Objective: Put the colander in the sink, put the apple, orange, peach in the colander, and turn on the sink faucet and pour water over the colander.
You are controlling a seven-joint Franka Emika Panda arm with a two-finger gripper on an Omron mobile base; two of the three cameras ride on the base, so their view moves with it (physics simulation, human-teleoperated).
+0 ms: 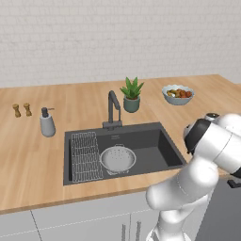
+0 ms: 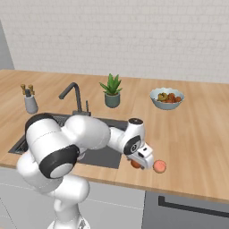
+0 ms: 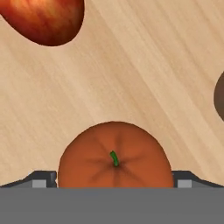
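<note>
The orange (image 3: 114, 157) fills the bottom of the hand view, stem up, resting on the wooden counter (image 3: 131, 65). My gripper (image 3: 114, 183) is open, with one fingertip close on each side of the orange. In the right base view the gripper (image 2: 138, 163) hangs low over the orange (image 2: 134, 164), right of the sink (image 2: 103, 156), and the peach (image 2: 159, 167) lies just beside it. A reddish streaked fruit (image 3: 43, 17) lies apart; it is the apple. The colander (image 1: 117, 159) sits in the sink (image 1: 155, 146) beside the wire rack (image 1: 85, 156). The faucet (image 1: 113, 109) stands behind it.
A potted plant (image 1: 132, 95) and a blue-grey bowl of mixed food (image 1: 178, 94) stand behind the sink. A soap dispenser (image 1: 47, 123) and two small shakers (image 1: 22, 110) are at the left. The counter's front edge (image 2: 179, 190) is close to the fruit.
</note>
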